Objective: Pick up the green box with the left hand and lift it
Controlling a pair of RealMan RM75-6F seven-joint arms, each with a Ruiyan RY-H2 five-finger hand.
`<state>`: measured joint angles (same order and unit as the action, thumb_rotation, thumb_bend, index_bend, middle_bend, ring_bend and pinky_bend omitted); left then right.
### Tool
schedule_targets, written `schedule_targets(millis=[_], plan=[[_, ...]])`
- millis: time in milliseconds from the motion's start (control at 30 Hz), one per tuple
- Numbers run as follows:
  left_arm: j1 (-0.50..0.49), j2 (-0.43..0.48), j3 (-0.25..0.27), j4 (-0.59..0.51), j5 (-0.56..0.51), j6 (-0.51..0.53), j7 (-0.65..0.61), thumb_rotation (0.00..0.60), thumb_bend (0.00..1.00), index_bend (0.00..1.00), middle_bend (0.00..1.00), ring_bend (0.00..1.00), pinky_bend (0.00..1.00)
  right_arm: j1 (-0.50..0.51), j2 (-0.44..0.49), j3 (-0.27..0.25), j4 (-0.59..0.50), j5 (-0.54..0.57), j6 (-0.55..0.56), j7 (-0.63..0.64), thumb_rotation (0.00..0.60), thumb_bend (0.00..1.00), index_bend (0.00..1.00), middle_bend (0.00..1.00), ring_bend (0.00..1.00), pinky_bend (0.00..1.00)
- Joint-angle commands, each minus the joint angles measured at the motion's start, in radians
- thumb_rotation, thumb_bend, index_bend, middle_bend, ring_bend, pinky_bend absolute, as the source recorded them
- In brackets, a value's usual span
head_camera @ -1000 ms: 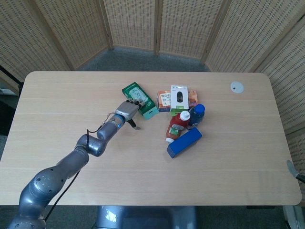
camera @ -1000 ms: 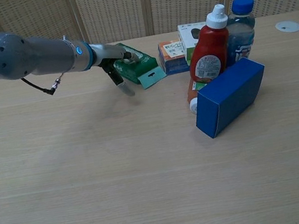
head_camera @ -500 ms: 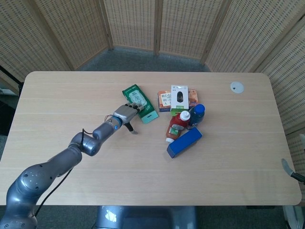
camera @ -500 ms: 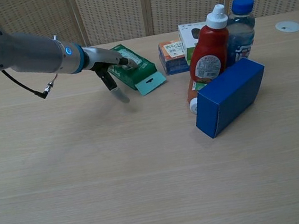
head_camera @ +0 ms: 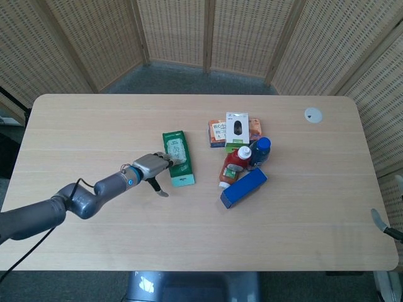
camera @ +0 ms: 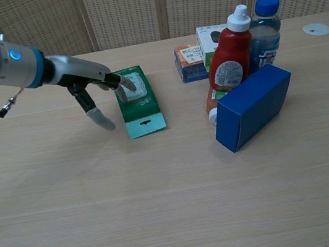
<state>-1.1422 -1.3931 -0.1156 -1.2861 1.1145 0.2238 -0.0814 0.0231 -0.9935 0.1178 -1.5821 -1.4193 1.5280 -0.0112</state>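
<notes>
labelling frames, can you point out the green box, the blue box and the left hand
green box (camera: 141, 105): chest view, bare top face.
blue box (camera: 255, 106): chest view, front face.
left hand (camera: 93, 91): chest view, middle of the hand, fingers resting on the green box.

Print shows on the green box (camera: 138, 101), the red bottle's label (camera: 227, 74) and the small cartons (camera: 191, 61), but none is legible.

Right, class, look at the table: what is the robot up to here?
The robot's left hand is reaching for the green box, which lies flat on the table. Its fingers rest on top of the box, with the thumb hanging down beside it, so no real grip or lift yet. A ketchup bottle, water bottle and blue box stand off to the right.
</notes>
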Motion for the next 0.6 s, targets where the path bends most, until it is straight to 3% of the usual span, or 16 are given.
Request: schedule_targets(millis=[33, 167, 233, 300, 433, 600], plan=[[0.055, 0.173, 0.049, -0.205, -0.004, 0.078, 0.021, 0.404, 0.04, 0.01, 0.18, 0.08, 0.0, 0.003, 0.0, 0.001, -0.001, -0.005, 0.001, 0.0, 0.124, 0.33, 0.0, 0.0, 0.0, 0.0], [0.102, 0.221, 0.047, -0.266, 0.015, 0.199, 0.037, 0.404, 0.04, 0.02, 0.16, 0.05, 0.0, 0.01, -0.002, 0.002, -0.003, -0.013, -0.003, -0.001, 0.122, 0.33, 0.0, 0.0, 0.0, 0.0], [0.114, 0.2, 0.04, -0.242, 0.037, 0.251, 0.05, 0.42, 0.04, 0.01, 0.08, 0.0, 0.0, 0.012, -0.004, 0.001, -0.003, -0.017, -0.005, 0.0, 0.124, 0.33, 0.0, 0.0, 0.0, 0.0], [0.113, 0.159, 0.035, -0.183, 0.068, 0.28, 0.067, 0.466, 0.04, 0.0, 0.01, 0.0, 0.0, 0.013, -0.007, 0.0, -0.003, -0.02, -0.005, 0.001, 0.125, 0.34, 0.0, 0.0, 0.0, 0.0], [0.079, 0.057, 0.035, -0.028, 0.114, 0.263, 0.089, 0.583, 0.04, 0.0, 0.0, 0.0, 0.0, 0.005, -0.006, -0.001, -0.002, -0.017, 0.005, 0.003, 0.124, 0.33, 0.0, 0.0, 0.0, 0.0], [0.027, -0.088, 0.037, 0.16, 0.175, 0.239, 0.111, 0.6, 0.04, 0.0, 0.0, 0.0, 0.0, -0.015, 0.0, -0.004, 0.007, -0.001, 0.02, 0.016, 0.125, 0.33, 0.0, 0.0, 0.0, 0.0]])
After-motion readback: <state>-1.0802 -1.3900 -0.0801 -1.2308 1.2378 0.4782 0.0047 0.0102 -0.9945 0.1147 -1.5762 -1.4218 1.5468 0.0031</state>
